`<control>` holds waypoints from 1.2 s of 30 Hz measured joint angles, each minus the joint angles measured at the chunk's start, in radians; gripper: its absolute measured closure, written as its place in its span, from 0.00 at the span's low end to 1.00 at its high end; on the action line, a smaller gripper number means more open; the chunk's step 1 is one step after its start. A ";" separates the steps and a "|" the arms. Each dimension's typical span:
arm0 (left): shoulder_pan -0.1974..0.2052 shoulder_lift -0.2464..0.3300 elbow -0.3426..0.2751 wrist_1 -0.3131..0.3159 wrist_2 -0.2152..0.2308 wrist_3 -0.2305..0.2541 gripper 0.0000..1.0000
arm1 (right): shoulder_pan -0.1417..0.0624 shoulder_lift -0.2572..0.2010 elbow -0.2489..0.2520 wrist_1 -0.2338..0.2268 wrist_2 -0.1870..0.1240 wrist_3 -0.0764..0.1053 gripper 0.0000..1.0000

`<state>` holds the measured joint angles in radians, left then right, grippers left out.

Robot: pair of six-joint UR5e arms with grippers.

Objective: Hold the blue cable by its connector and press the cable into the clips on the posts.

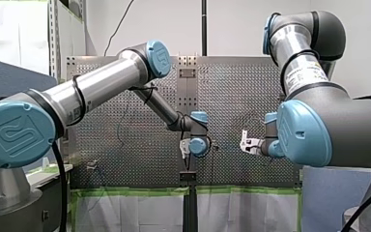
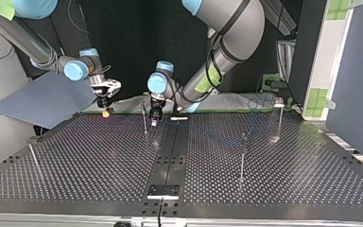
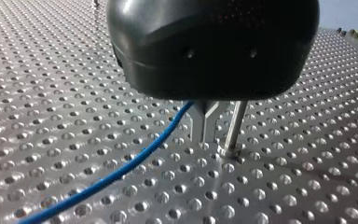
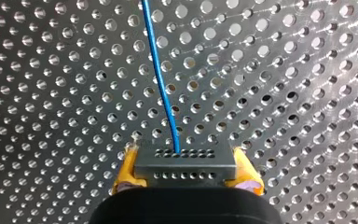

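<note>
We see a perforated metal table (image 3: 74, 93), its bare silver surface brushed and shiny, catching light around each hole. A thin blue cable (image 4: 161, 79) has a smooth, faintly glossy plastic sheath. The dark grey connector block (image 4: 185, 171) looks matt, pierced with rows of tiny holes. Our right gripper (image 4: 186, 161) has yellow pads (image 4: 127, 170) that look soft and rubbery, dull in finish. Our left gripper (image 3: 204, 137) has a black housing of smooth, glossy plastic and bare metal fingers (image 3: 198, 121). A slender metal post (image 3: 235, 123) looks polished. Our left arm (image 1: 101, 83) and our right arm (image 1: 294, 43) have tubes of satin silver metal with glossy blue plastic caps (image 1: 158, 58).
</note>
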<state>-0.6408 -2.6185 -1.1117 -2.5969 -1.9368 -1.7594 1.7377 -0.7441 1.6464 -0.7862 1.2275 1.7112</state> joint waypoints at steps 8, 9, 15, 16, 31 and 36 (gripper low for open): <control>0.004 0.001 0.001 -0.011 -0.005 0.005 0.83 | 0.005 0.000 -0.029 0.018 0.001 0.003 1.00; 0.004 0.001 0.001 -0.014 -0.008 0.009 0.83 | 0.005 0.000 -0.032 0.019 0.000 0.003 1.00; 0.005 0.001 0.000 -0.055 -0.031 0.055 0.26 | 0.006 0.000 -0.045 0.033 -0.002 0.000 1.00; 0.004 0.001 0.000 -0.060 -0.039 0.066 0.11 | 0.007 0.000 -0.046 0.035 -0.002 0.000 1.00; -0.005 0.002 0.000 -0.164 -0.141 0.199 0.00 | 0.012 0.000 -0.048 0.040 -0.003 0.001 1.00; -0.006 0.005 0.000 -0.202 -0.133 0.224 0.00 | 0.012 0.000 -0.048 0.044 -0.003 0.001 1.00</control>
<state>-0.6469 -2.6140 -1.1112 -2.7988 -2.0693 -1.5357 1.7500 -0.7444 1.5987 -0.7421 1.2243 1.7118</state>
